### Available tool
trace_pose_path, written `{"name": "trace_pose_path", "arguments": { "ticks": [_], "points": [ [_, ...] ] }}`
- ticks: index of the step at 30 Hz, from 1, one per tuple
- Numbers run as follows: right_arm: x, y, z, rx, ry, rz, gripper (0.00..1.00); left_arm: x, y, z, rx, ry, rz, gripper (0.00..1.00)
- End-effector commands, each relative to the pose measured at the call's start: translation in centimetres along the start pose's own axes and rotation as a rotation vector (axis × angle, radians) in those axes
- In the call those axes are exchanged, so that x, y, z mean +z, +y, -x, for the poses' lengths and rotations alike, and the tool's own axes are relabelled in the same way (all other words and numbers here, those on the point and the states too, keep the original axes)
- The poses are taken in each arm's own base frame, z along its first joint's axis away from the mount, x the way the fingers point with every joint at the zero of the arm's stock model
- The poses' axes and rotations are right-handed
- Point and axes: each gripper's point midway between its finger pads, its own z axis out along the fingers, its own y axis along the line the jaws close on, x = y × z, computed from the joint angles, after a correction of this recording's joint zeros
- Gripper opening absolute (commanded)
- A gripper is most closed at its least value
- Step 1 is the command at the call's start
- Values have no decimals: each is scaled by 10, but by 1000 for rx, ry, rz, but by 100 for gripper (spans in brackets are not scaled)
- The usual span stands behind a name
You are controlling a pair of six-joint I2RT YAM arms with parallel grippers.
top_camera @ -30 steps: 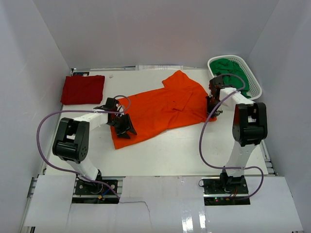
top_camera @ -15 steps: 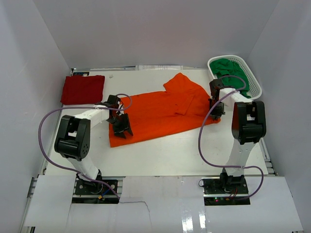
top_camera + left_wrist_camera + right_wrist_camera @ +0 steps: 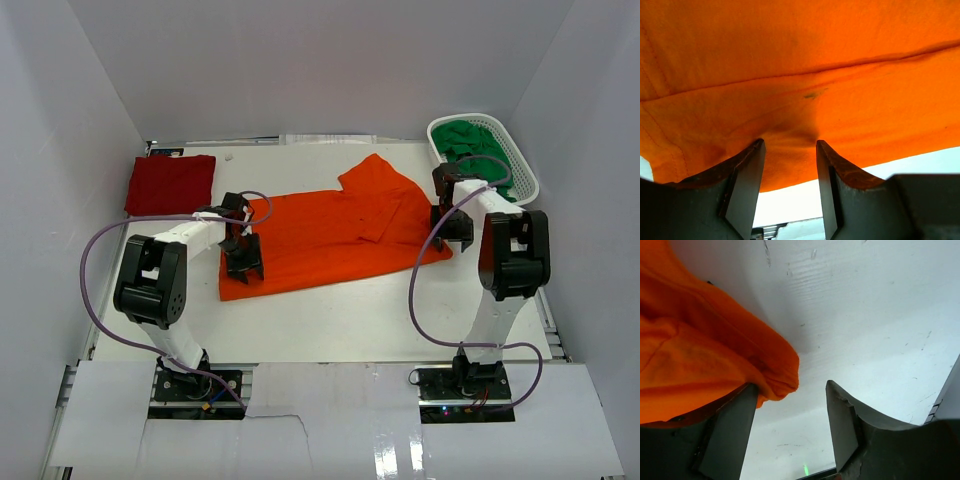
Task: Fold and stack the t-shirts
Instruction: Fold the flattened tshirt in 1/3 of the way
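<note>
The orange t-shirt [image 3: 330, 235] lies spread open across the middle of the table [image 3: 340, 310], long side running left to right, one sleeve folded up toward the far edge and the cloth a little rumpled along its length. At the shirt's near left corner the left gripper [image 3: 790, 145] is down on the fabric, and its wrist view shows orange cloth lying unpinched between the two parted fingers [image 3: 747, 170], with creases running out from there. At the shirt's right end the right gripper [image 3: 790, 387] sits low over the table with its jaws apart; the rolled right edge of the shirt rests against the inner side of one finger and reaches partly into the gap, but the other finger stands clear of it over bare table, so nothing is held there. Beyond the shirt's left end, toward the far left, the dark red t-shirt [image 3: 170, 184] lies folded into a flat rectangle, well apart from the orange cloth. Beyond the shirt's right end, toward the far right, the green t-shirt [image 3: 470, 138] is bundled inside the white mesh basket [image 3: 528, 185], which stands just past the right gripper
</note>
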Motion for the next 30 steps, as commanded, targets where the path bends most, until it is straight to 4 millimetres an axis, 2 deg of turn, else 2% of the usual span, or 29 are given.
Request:
{"name": "trace_pose_path", "arguments": {
  "ticks": [1, 3, 4, 6, 7, 9, 10, 12, 14, 15, 16, 19, 22, 26, 30],
  "points": [
    [-60, -1, 32, 40, -165, 46, 63, 5, 29, -1, 23, -9, 132, 57],
    [-80, 11, 41, 28, -217, 99, 63, 4, 37, 1, 22, -22, 173, 57],
    [-94, 27, 43, 6, -243, 168, 62, 4, 38, 2, 17, -26, 182, 57],
    [-112, 46, 51, -9, -303, 250, 60, 5, 44, 6, 10, -32, 204, 57],
    [-121, 69, 49, -42, -306, 350, 60, 4, 46, 7, 1, -33, 205, 57],
    [-127, 91, 54, -60, -329, 444, 59, 3, 49, 13, -20, -44, 202, 57],
    [-132, 111, 50, -83, -318, 521, 59, 2, 50, 16, -29, -53, 199, 57],
    [-128, 132, 53, -97, -307, 608, 57, -2, 49, 22, -26, -72, 197, 57],
    [-130, 156, 46, -110, -273, 750, 53, -4, 50, 27, -24, -87, 205, 57],
    [-128, 168, 51, -107, -286, 807, 52, -6, 50, 29, -23, -93, 206, 57],
    [-127, 180, 42, -96, -245, 877, 52, -6, 50, 31, -22, -100, 212, 57],
    [-120, 200, 36, -56, -219, 986, 52, -8, 52, 33, -27, -117, 223, 57],
    [-115, 211, 34, -29, -217, 1048, 52, -10, 52, 35, -30, -138, 219, 57],
    [-105, 226, 23, -13, -169, 1090, 53, -12, 52, 35, -28, -146, 221, 57],
    [-97, 233, 17, -7, -138, 1098, 54, -10, 52, 35, -25, -139, 215, 57]
  ]
}}
